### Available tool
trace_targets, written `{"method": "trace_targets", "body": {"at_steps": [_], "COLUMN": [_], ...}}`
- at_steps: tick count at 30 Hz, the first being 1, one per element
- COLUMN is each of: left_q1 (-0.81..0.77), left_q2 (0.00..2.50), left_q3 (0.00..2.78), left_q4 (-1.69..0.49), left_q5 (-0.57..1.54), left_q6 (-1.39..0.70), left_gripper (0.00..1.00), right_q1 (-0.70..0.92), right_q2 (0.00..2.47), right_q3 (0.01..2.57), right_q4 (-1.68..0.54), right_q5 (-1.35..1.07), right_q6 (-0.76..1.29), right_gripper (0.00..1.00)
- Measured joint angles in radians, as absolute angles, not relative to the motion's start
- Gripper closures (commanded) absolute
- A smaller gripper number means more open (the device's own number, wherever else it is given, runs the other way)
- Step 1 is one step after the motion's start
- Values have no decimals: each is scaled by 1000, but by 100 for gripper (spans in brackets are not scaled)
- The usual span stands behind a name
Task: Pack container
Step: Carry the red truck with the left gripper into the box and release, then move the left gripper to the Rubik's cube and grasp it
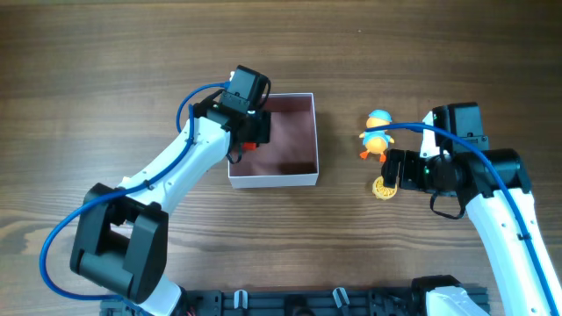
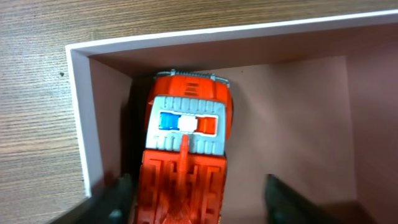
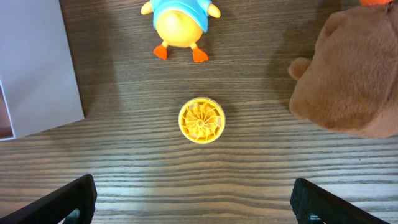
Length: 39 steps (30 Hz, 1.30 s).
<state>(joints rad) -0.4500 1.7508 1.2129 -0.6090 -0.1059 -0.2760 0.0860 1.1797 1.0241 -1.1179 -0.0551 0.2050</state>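
- The container [image 1: 272, 181] sits on the worktop [image 1: 105, 53], left of centre.
- The toy truck [image 2: 186, 155] lies in the container's left half, along one wall, its front near a corner.
- My left gripper [image 2: 202, 205] hangs over the truck's rear, one finger on either side.
- The duck toy [image 1: 378, 133] lies right of the container, apart from it.
- The round disc [image 3: 201, 120] lies near the duck, on the side nearer me.
- The plush toy [image 3: 354, 74] lies right of the disc.
- My right gripper [image 3: 202, 208] hangs just nearer me than the disc, fingers spread wide.
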Motion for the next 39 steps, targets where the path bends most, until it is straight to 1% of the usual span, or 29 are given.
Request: {"method": "trace_targets", "body": {"at_steps": [5, 7, 10, 11, 12, 15, 19, 21, 25, 27, 30, 33, 39], "left_q1": [-453, -459, -486, -493, -499, -488, -382, -276, -75, 6, 66, 80, 89], "left_q2": [1751, 1750, 1729, 1712, 1676, 1499, 1295, 1220, 1134, 1125, 1129, 1138, 1161], "left_q3": [1213, 1214, 1259, 1281, 1304, 1346, 1361, 1361, 1361, 1361, 1342, 1275, 1053], "left_q4": [-606, -615, -671, -698, -719, -768, -969, -1097, -1224, -1244, -1242, -1236, -1119], "left_q5": [-108, -108, -108, -108, -108, -142, -220, -246, -265, -264, -249, -235, -201], "left_q6": [-274, -274, -271, -271, -273, -299, -391, -453, -501, -507, -506, -507, -515], "left_gripper": [27, 21, 13, 9, 0, 0, 0, 0, 0, 0, 0, 0, 0], "right_q1": [86, 86, 86, 86, 86, 86, 86, 86, 86, 86, 86, 86, 86], "right_q2": [1180, 1180, 1180, 1180, 1180, 1180, 1180, 1180, 1180, 1180, 1180, 1180, 1180], "right_q3": [1024, 1024, 1024, 1024, 1024, 1024, 1024, 1024, 1024, 1024, 1024, 1024, 1024], "right_q4": [-1118, -1118, -1111, -1107, -1105, -1103, -1102, -1102, -1100, -1100, -1100, -1101, -1101], "right_q5": [-55, -55, -55, -55, -55, -55, -55, -55, -55, -55, -55, -55, -55], "right_q6": [205, 205, 205, 205, 205, 205, 205, 205, 205, 205, 205, 205, 205], "right_gripper": [0, 0, 0, 0, 0, 0, 0, 0, 0, 0, 0, 0, 0]}}
